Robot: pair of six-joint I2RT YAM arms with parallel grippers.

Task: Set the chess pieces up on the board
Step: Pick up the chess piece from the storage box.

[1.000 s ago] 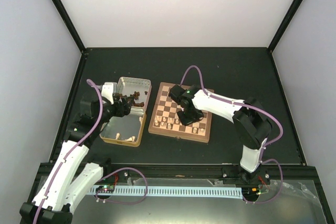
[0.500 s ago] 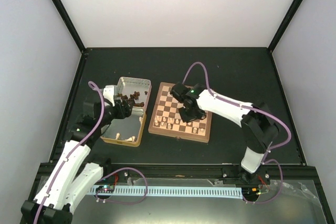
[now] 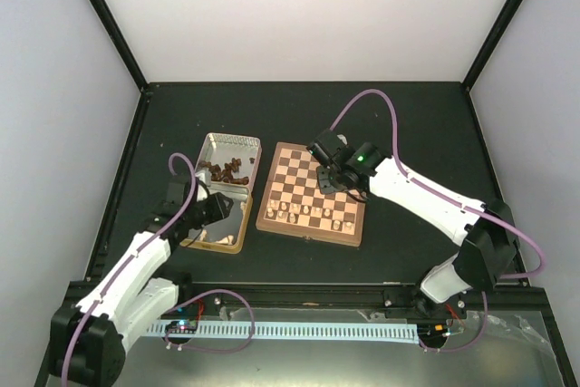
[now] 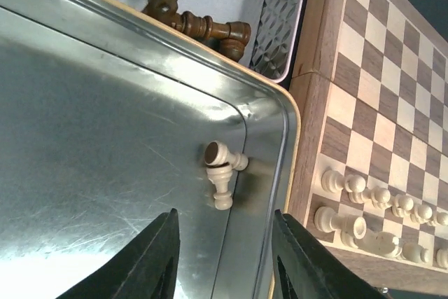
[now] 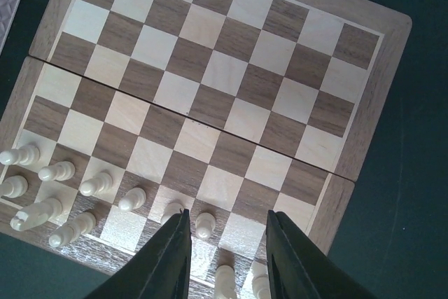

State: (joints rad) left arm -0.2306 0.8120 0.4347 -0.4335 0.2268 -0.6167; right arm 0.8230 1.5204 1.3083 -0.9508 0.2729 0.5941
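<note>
The board lies mid-table, with cream chess pieces standing in its two near rows. My right gripper hangs open above the board and holds nothing. A cream pawn stands on a square below its fingers. My left gripper is open over the near tin half. Just ahead of this gripper, two cream pieces lie tipped over against the tin's wall. Dark chess pieces lie heaped in the far tin half.
The two tin halves sit end to end, a small gap away from the board's left edge. Black frame rails run along the table's sides. A purple cable loops high above the right arm.
My right gripper opened, left a cream pawn on the board and rose toward the board's far side. My left arm pulled back from the far tin to the near one, its jaws narrowing.
</note>
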